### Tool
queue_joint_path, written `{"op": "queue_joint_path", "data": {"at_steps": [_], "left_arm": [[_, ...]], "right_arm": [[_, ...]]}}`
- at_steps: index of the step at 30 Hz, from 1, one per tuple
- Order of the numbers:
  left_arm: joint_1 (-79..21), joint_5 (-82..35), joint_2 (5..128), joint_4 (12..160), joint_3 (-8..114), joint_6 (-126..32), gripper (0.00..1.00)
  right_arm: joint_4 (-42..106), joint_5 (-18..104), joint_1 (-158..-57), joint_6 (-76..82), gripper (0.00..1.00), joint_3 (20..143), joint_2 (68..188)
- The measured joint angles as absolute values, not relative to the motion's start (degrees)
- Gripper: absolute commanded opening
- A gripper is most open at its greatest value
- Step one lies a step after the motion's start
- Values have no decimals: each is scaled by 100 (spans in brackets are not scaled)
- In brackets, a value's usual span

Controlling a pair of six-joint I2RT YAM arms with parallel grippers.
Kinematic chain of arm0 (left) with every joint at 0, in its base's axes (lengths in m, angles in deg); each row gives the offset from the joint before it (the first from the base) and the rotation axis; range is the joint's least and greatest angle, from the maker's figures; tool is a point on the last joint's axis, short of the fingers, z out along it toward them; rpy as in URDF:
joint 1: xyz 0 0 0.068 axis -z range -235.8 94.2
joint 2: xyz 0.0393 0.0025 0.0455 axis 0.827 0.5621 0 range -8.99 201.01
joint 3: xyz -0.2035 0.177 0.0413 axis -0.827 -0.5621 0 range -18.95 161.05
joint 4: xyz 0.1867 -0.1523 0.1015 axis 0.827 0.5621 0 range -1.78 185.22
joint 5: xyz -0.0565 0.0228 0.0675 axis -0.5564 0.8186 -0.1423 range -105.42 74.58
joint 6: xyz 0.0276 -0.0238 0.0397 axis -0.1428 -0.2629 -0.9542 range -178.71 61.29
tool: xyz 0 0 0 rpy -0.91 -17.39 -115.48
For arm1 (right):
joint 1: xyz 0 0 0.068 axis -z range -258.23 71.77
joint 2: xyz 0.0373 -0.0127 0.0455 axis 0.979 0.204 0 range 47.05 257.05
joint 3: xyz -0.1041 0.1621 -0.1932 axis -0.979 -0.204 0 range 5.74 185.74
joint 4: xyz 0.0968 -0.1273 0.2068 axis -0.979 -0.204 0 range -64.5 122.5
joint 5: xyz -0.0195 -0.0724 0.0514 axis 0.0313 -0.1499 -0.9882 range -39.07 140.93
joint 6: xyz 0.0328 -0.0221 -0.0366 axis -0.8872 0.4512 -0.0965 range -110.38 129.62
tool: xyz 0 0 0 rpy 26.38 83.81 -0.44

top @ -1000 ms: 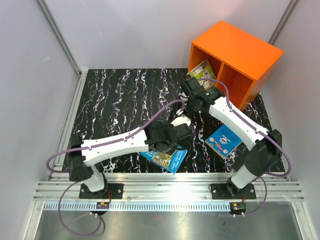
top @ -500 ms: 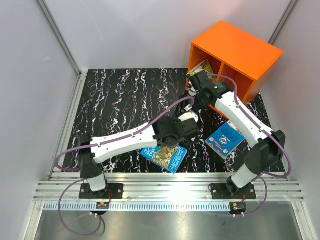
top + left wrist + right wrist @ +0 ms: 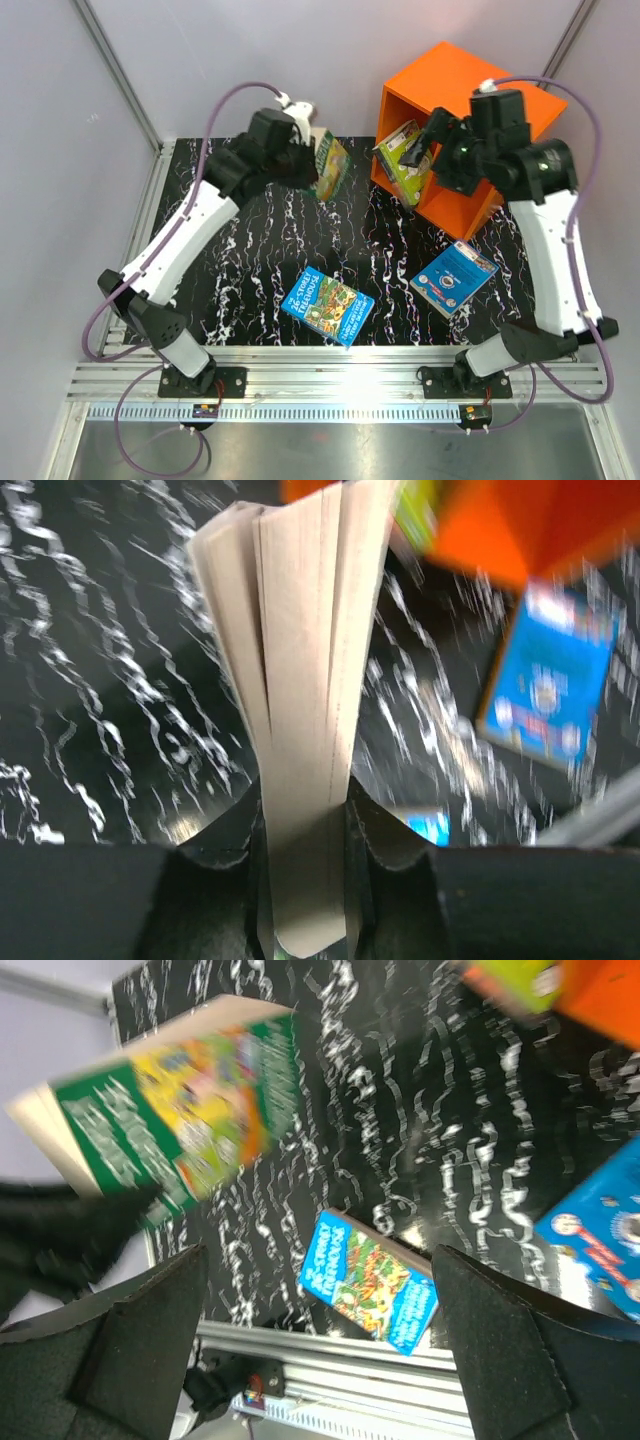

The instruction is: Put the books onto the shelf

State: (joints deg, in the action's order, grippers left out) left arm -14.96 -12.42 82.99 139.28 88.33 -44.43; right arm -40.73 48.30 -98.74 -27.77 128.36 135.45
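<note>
Up near twelve o'clock above the table (image 3: 240,230), holding a green and yellow book (image 3: 330,168) aloft in the left gripper (image 3: 303,160), having lifted it from low over the middle of the surface within the last second. Clenching both fingers (image 3: 225,850) on the book's lower edge, as seen from the left wrist, with the page block fanning upward between them. Carrying it well apart from the shelf (image 3: 470,90) at one to two o'clock, so probably needing a swing toward the open face next.

Over at one o'clock, hanging the right gripper (image 3: 425,148) just in front of the shelf's left compartment, jaws spread wide and grasping nothing, having been down beside the left gripper over the middle of the table a second ago. Leaving a light-green book (image 3: 403,163) tilted there, leaning partly out of the opening. Likely counting as delivered, though perhaps wanting a nudge to seat it.

Leaving two more flat on the surface, far from either gripper: a blue book with a round emblem (image 3: 453,278) at four o'clock and a picture-covered blue book (image 3: 328,306) at six o'clock.

Working on a black top veined with white, fenced by pale grey walls (image 3: 60,150) on three sides, with an aluminium rail (image 3: 340,380) along the near edge carrying both arm bases.
</note>
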Motion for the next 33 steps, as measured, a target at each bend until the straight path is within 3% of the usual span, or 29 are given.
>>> {"op": "queue_joint_path", "data": {"at_steps": [7, 15, 25, 33], "left_arm": [[-2628, -2783, 9067, 12608, 8899, -3713, 0], [-2650, -4221, 10854, 11841, 10267, -3022, 0], [-2645, -4833, 11491, 10864, 10796, -2338, 0], [-2562, -4772, 12336, 10530, 11511, -2360, 17]], "right_arm": [[-4425, 5597, -9559, -2746, 100, 12871, 12662], [-4497, 6596, -9459, -2777, 100, 13418, 12465], [-4537, 6854, -9454, -2866, 100, 13289, 12150], [-4541, 6841, -9454, -2899, 100, 13127, 12297]]}}
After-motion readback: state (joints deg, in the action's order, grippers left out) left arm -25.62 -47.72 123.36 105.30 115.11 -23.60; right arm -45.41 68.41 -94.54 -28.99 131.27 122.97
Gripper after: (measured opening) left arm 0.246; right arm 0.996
